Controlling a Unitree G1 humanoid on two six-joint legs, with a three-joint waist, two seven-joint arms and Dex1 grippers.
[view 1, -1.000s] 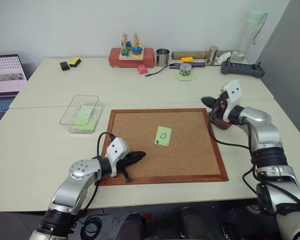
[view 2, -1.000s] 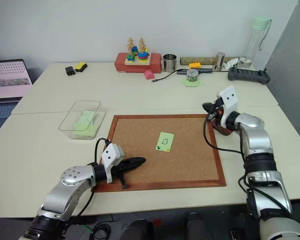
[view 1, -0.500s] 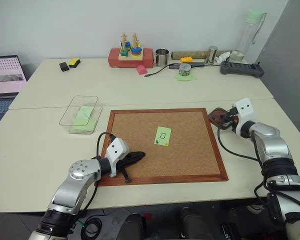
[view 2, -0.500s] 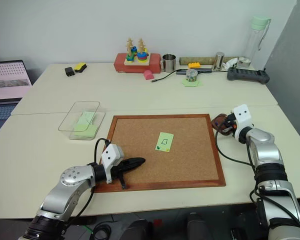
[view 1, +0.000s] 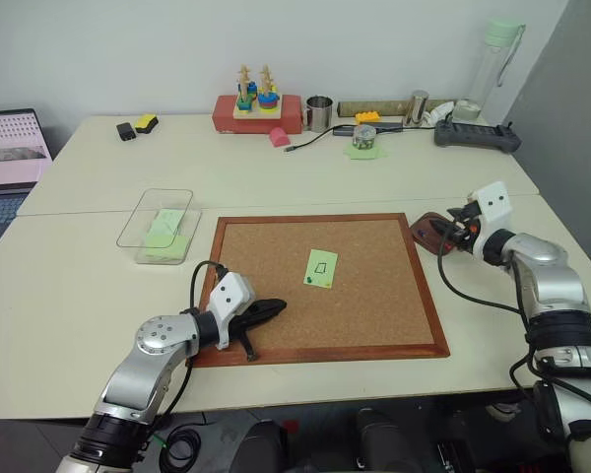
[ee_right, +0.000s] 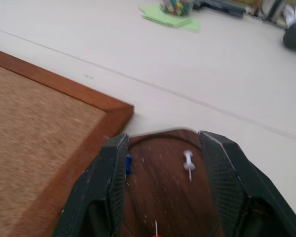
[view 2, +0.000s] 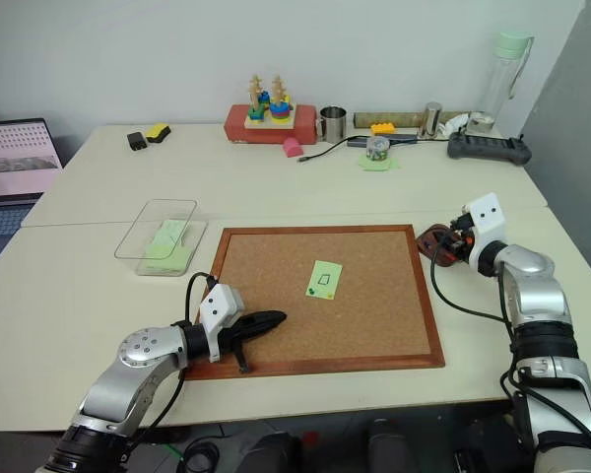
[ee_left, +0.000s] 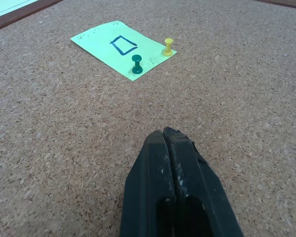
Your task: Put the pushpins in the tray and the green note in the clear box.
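Nearest the robot, the left gripper [view 1: 272,311] lies low over the corkboard [view 1: 374,305] near its front-left corner, its two black fingers [ee_left: 160,163] pressed tight together with nothing between them, pointing toward two o'clock; just ahead of it, at the middle of the board, the green note [view 1: 321,268] lies flat with its black outlined shape up, two pushpins at its near edge, a green pushpin [ee_left: 136,64] and a yellow pushpin [ee_left: 168,47], both standing upright in the cork; the note is well apart from the fingertips.

Out at three o'clock of the board, the right gripper [view 1: 454,235] hangs over the tray [view 1: 428,230], which sits on the bench [view 1: 79,305] touching the board's far-right corner; its fingers [ee_right: 108,173] are partly open, one on each side of the dish, and they pinch nothing; in the tray lie a white pushpin [ee_right: 188,161], on its side, a blue pushpin [ee_right: 129,164] partly behind one finger, and something red [ee_right: 156,235] at the near edge, too little of it showing to name.

At ten o'clock of the board stands the clear box [view 1: 159,224], with plain pale-green papers [view 1: 164,229] inside.
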